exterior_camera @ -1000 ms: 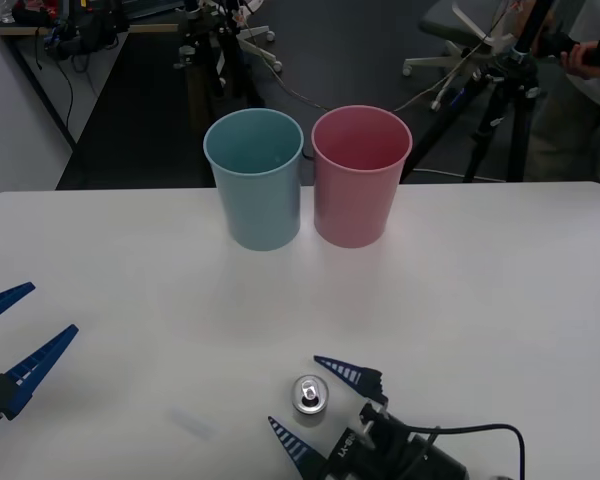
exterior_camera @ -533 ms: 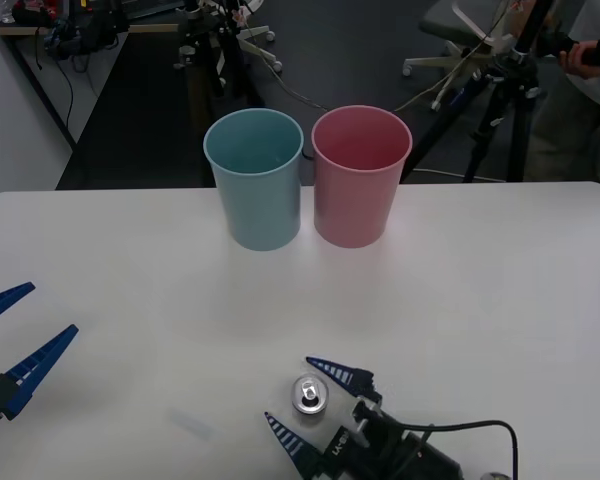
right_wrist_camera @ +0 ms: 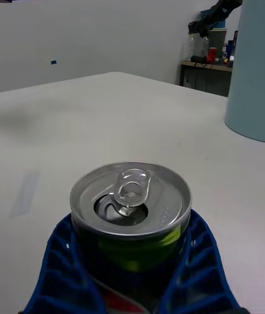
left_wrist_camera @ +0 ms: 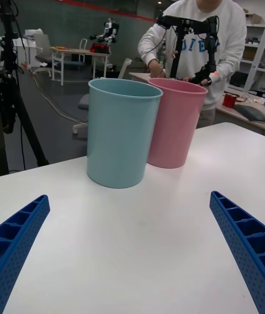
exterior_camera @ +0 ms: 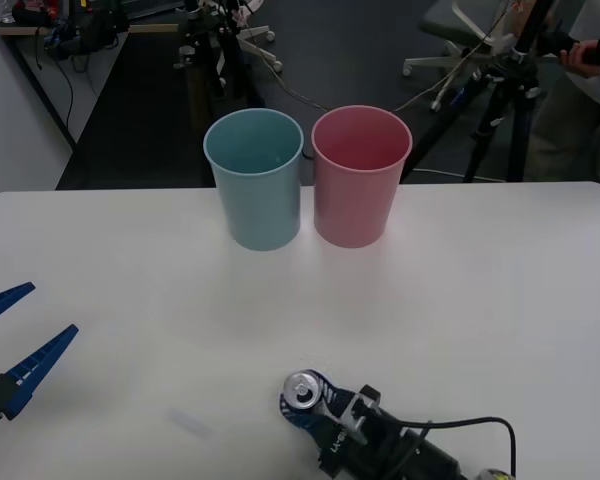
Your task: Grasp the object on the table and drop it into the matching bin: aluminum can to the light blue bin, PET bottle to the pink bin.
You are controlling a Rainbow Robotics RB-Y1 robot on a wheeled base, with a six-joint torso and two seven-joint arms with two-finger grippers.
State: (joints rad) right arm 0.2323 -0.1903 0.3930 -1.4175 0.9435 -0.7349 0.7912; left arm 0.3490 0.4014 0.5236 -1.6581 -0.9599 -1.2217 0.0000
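One white table (exterior_camera: 460, 290), rounded corners, plain top, with a faint grey smudge (exterior_camera: 190, 424) near its front edge. Nearest the robot, one aluminum can (exterior_camera: 304, 391), upright on the table at front centre, held between the blue ribbed fingers of the right gripper (exterior_camera: 306, 400), which is closed around its body; the black wrist and a cable trail off toward the front right. The right wrist view adds what the front view cannot give: the can's round silver top (right_wrist_camera: 131, 199) with its pull tab (right_wrist_camera: 132, 184) lying over an opened mouth, a green band on the can wall below the rim, and blue fingers (right_wrist_camera: 61, 270) cupping both sides. One left gripper (exterior_camera: 10, 345) at the table's front left, well apart from the can, fingers spread wide and holding nothing; its own wrist view shows the two fingers (left_wrist_camera: 240, 236) at either corner with bare tabletop between. Farther back, two bins standing upright just beside each other near the far edge: one light blue bin (exterior_camera: 256, 180) on the left, one pink bin (exterior_camera: 359, 176) on the right. The front view looks into both from above; nothing can be made out inside either. Beyond the table, dark floor, a black tripod (exterior_camera: 500, 110), a wheeled office chair (exterior_camera: 460, 35), and cluttered desks along the walls.
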